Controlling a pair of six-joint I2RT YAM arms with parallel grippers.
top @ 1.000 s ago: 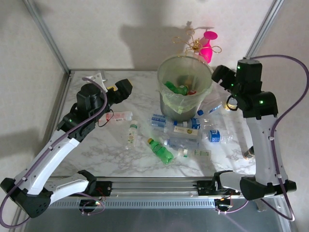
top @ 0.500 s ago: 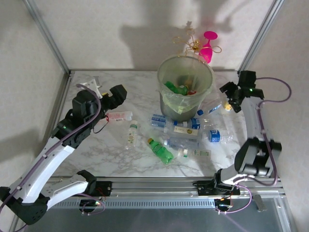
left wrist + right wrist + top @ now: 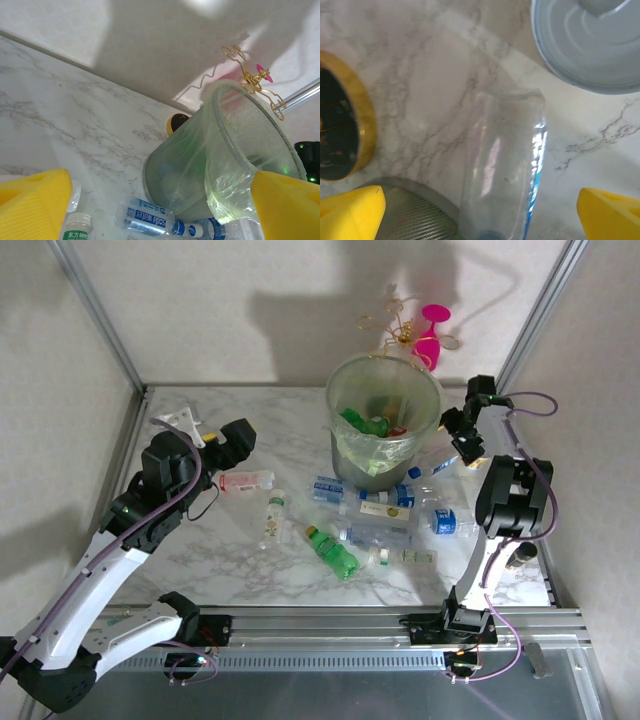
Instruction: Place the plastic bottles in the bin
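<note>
The bin [image 3: 383, 455], a pale green bucket with a yellowish bag, stands at the table's back centre with green bottles [image 3: 362, 422] inside. Several plastic bottles lie in front of it: a green one [image 3: 333, 551], blue-labelled ones [image 3: 330, 488], a red-labelled one [image 3: 247, 481]. My left gripper [image 3: 236, 440] hangs open left of the bin [image 3: 220, 165], looking at the bin. My right gripper [image 3: 458, 435] is open to the right of the bin. Its yellow pads [image 3: 350, 212] stand on either side of a clear bottle [image 3: 505, 170] without touching it.
A pink-and-gold ornament [image 3: 425, 335] stands behind the bin. In the right wrist view, a gold-rimmed can [image 3: 340, 130] sits to the left of the clear bottle and a round grey-blue base [image 3: 590, 40] to its upper right. Metal frame posts [image 3: 95, 310] bound the table.
The right arm has swung from high at the right to low beside the bin, over the clear bottle. The left arm has drawn back a little to the left.
</note>
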